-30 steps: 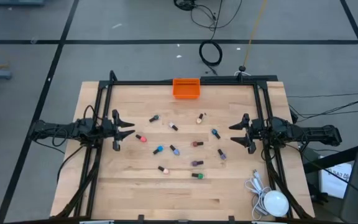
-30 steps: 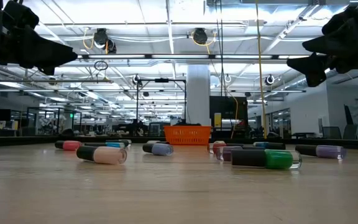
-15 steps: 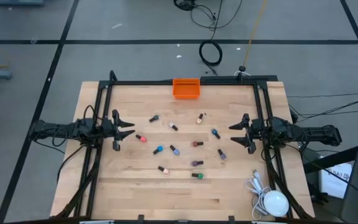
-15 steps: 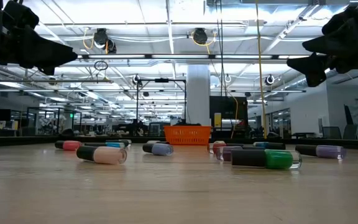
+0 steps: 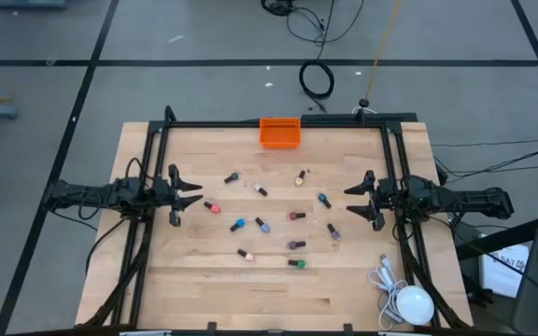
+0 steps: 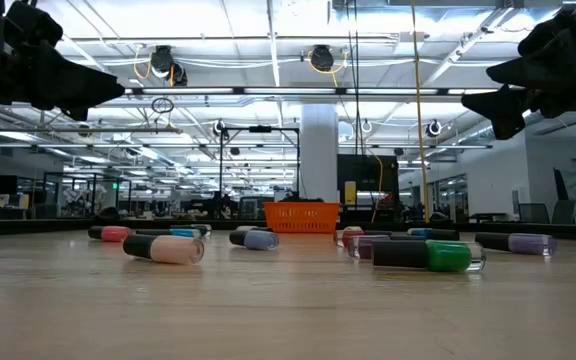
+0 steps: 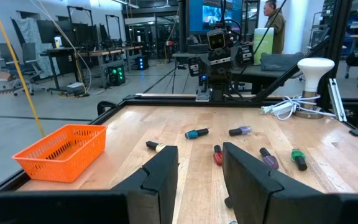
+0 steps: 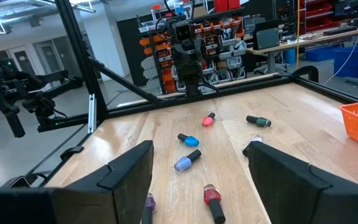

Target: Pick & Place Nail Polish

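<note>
Two grippers empty, left gripper jaws narrowly apart, right gripper jaws wide

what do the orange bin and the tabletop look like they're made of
The orange bin looks like moulded plastic: its walls are an open lattice with an even, slightly glossy colour. The tabletop looks like light wood with a smooth satin finish, showing plank seams and grain. Neither can be confirmed beyond how it looks.
</note>
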You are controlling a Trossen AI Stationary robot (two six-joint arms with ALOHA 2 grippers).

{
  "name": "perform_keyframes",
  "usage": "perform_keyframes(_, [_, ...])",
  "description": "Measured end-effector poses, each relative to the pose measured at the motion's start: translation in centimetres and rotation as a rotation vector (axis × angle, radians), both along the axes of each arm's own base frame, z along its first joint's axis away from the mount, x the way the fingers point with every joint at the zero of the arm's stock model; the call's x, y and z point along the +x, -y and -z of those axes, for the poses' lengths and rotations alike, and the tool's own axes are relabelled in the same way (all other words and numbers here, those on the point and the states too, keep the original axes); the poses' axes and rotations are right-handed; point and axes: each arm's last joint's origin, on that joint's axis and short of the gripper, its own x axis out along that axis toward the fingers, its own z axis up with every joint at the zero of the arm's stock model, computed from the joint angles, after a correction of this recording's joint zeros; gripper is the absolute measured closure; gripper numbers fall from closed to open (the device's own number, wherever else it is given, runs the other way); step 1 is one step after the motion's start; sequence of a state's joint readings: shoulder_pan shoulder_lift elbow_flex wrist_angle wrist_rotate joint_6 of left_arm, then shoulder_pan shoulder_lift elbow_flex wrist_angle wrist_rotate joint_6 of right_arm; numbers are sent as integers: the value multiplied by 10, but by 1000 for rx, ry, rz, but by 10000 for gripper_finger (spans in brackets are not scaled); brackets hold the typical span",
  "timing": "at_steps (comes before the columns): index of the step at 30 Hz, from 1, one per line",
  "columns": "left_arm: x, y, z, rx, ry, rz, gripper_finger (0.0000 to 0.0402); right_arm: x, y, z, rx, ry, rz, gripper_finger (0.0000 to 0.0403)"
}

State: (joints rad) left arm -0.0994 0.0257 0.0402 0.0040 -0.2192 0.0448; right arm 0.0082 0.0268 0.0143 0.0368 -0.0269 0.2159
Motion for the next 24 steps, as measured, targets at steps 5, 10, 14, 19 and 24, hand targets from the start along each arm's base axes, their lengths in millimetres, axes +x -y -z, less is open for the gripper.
perform_keyframes(5, [0, 0, 0, 0, 0, 0, 277, 0, 0, 0, 0, 0, 0, 151])
perform_keyframes(10, [0, 0, 0, 0, -1, 0, 277, 0, 0, 0, 0, 0, 0, 151])
perform_keyframes(14, [0, 0, 0, 0, 0, 0, 277, 0, 0, -1, 0, 6, 0, 151])
perform_keyframes(19, [0, 0, 0, 0, 0, 0, 277, 0, 0, -9, 50, 87, -5, 151])
perform_keyframes(24, [0, 0, 0, 0, 0, 0, 277, -1, 0, -14, 173, 137, -13, 151])
